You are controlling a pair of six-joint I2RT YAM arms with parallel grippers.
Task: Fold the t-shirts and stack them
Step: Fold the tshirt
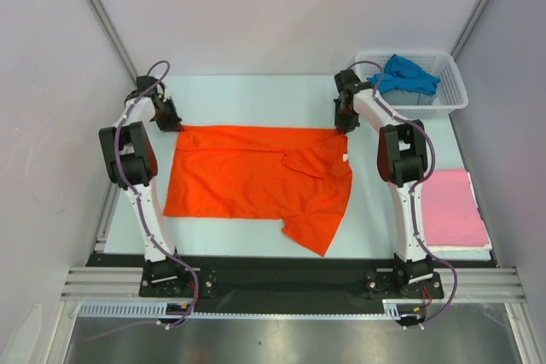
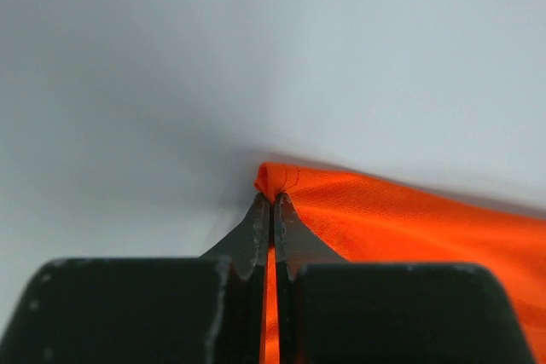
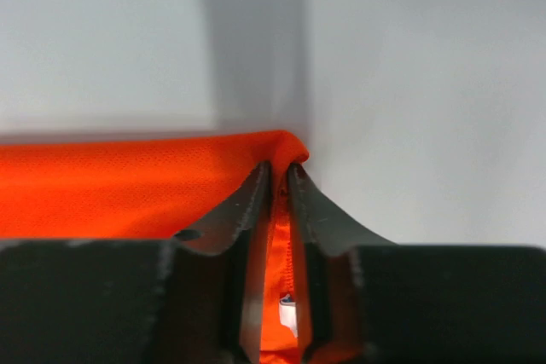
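The orange-red t-shirt [image 1: 256, 178] lies spread on the table, one sleeve folded over near its right side. My left gripper [image 1: 173, 123] is shut on the shirt's far left corner; the left wrist view shows the cloth [image 2: 409, 219] pinched at its tips [image 2: 273, 198]. My right gripper [image 1: 344, 124] is closing on the far right corner, the cloth [image 3: 128, 193] held between its fingers [image 3: 280, 168]. The pink t-shirt [image 1: 452, 209] lies folded at the right. The blue t-shirt [image 1: 405, 76] lies crumpled in the basket.
A white mesh basket [image 1: 448, 100] stands at the back right corner. The pale table surface [image 1: 256, 100] runs to the back wall. Slanted frame posts stand at both back corners. The dark base rail [image 1: 273, 266] crosses the near edge.
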